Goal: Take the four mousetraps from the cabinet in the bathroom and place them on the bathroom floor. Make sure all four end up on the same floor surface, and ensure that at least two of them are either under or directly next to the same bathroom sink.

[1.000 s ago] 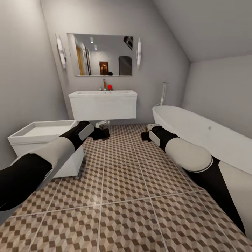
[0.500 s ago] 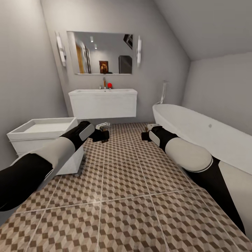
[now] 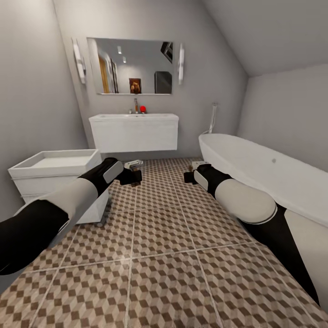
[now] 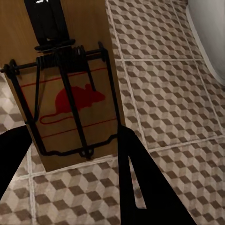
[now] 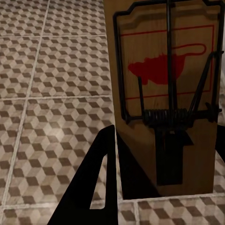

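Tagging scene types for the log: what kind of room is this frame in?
A bathroom, rendered in simulation. A white wall-hung sink sits under a mirror, an oval bathtub runs along the right wall, and the floor is cube-patterned tile. Each gripper holds a mousetrap.

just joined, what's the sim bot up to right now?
The robot is in a bathroom, facing the wall-hung sink, with both arms held out over the cube-patterned floor. Each gripper carries a mousetrap: the left gripper has its jaws shut on one mousetrap, and the right gripper grips another mousetrap. Both traps are in the air, not yet set down. A bathtub is to the right and a small white drawer unit to the left.
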